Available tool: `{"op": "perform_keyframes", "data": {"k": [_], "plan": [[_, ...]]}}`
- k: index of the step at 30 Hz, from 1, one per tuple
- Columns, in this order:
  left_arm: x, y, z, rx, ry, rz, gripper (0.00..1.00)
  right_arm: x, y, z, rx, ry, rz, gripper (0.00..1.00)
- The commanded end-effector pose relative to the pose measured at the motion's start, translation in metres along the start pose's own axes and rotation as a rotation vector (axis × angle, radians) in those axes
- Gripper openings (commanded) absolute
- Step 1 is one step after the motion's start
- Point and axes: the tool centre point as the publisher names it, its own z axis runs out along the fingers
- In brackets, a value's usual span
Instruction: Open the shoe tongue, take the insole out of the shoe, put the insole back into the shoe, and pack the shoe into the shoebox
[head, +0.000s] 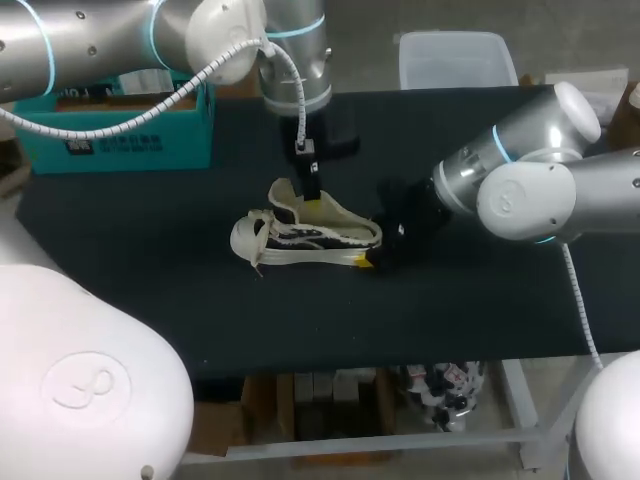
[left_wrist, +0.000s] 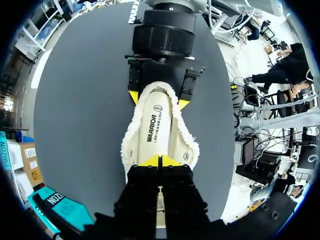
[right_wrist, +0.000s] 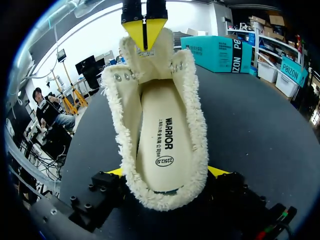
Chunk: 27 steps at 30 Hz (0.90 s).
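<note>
- The shoe (head: 305, 238) lies in the middle of the frame on the dark table (head: 150, 300), toe to the left and heel to the right.
- My left gripper (head: 311, 185) comes down from the upper middle. It is shut on nothing, its tips over the opening in front of the tongue (right_wrist: 145, 62).
- My right gripper (left_wrist: 159, 99) comes in from the right. Its fingers press the heel from both sides, which I judge pins the shoe in place.
- With the tongue standing up, the mouth gapes and the insole (right_wrist: 162, 145) shows flat inside, not yet taken out.
- The shoe sits well clear of every table edge, with bare table at lower left and lower right.
- The teal box (head: 130, 130) stands at upper left, well apart from the shoe and partly under my left arm, so that corner looks crowded.
</note>
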Motion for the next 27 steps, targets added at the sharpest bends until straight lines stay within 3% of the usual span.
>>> {"op": "perform_keyframes", "data": {"k": [1,22,27], "plan": [[-0.001,-0.003,0.015,-0.011,0.004,0.035,0.0,-0.001,-0.006,0.006,-0.002,0.002,0.0,0.0],[0.016,0.015,0.054,-0.016,0.027,0.166,0.0,-0.001,-0.006,0.006,-0.002,0.002,0.0,0.0],[0.019,0.016,0.057,-0.017,0.026,0.181,0.15,-0.001,-0.006,0.006,-0.002,0.002,0.0,0.0]]}}
